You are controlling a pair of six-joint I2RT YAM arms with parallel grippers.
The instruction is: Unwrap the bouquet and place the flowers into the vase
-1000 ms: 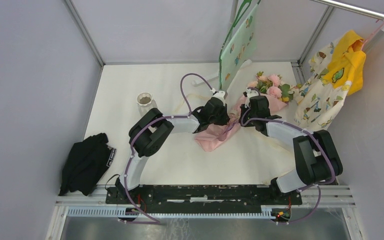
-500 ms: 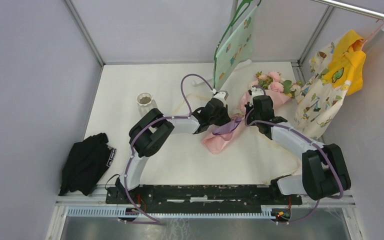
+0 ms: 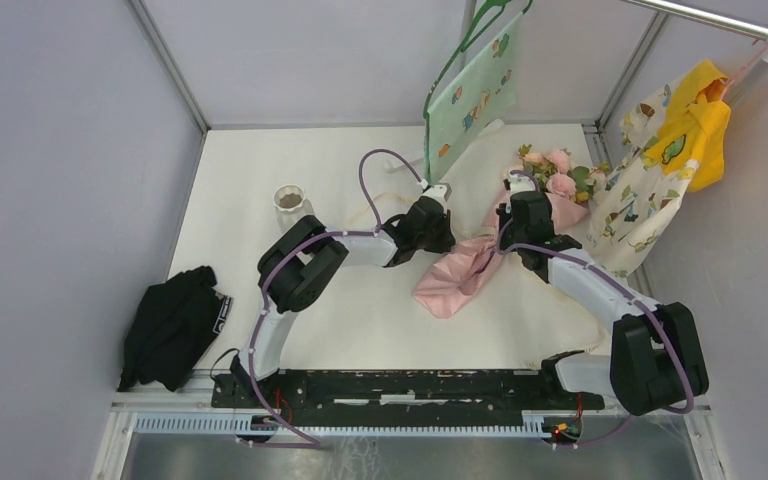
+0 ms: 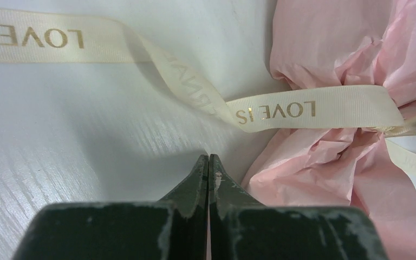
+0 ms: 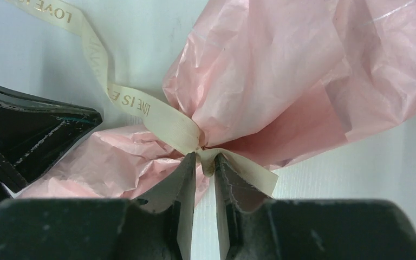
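Note:
The bouquet [image 3: 460, 272] lies on the white table, its pink paper cone pointing toward me and its flowers [image 3: 555, 172] at the far right. A cream ribbon [image 4: 303, 110] printed "LOVE IS" cinches its waist and trails off to the left. My left gripper [image 3: 438, 232] [image 4: 208, 158] is shut just left of the paper with nothing showing between its tips. My right gripper [image 3: 508, 226] [image 5: 206, 160] sits at the ribbon [image 5: 157, 115] knot, jaws a narrow gap apart, a fold of ribbon tail lying between the tips. The white vase [image 3: 289, 200] stands upright at the far left.
A mint-green patterned cloth [image 3: 470, 95] hangs just behind the bouquet. Yellow and printed garments [image 3: 665, 165] hang on the right rail beside the flowers. A black cloth [image 3: 172, 325] lies at the table's left edge. Grey walls close in three sides.
The bouquet has slid slightly to the right along with my right gripper, whose jaws closed and then parted a little. The hanging green cloth swung. My left gripper stayed shut.

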